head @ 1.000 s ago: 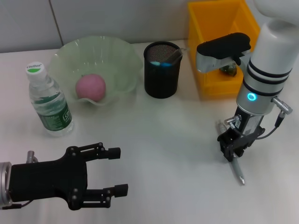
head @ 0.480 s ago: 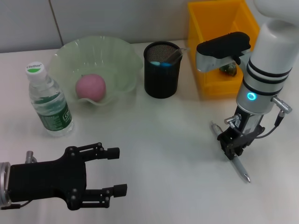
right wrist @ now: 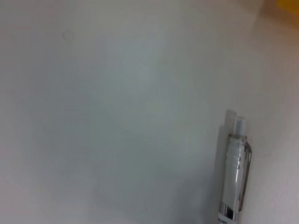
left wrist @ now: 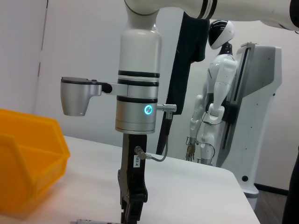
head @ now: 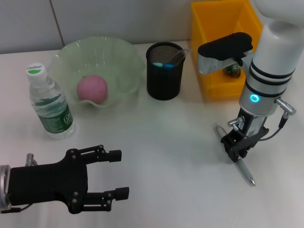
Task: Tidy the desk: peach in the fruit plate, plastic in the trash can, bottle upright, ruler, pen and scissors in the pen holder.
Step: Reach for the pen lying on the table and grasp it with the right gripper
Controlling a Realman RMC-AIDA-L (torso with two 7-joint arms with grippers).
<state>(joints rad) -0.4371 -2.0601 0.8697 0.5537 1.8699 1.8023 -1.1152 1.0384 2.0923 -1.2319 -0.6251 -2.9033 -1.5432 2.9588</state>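
White table (head: 156, 142) vs pale grey wall (head: 118, 19); white humanoid figure (left wrist: 212, 107) stands behind.

— From the head we look steeply down on the table (head: 156, 137). The left wrist camera sits low, facing level across it.

— The right wrist camera hangs close above the pen (right wrist: 235, 172), which the head view shares (head: 236, 156).

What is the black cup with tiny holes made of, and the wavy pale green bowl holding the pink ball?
The black pen holder looks like fine metal mesh: matte, with a see-through woven grid and a solid rim. The wavy pale green fruit plate seems to be frosted glass or plastic, since it is translucent and softly glossy; I can't tell which.
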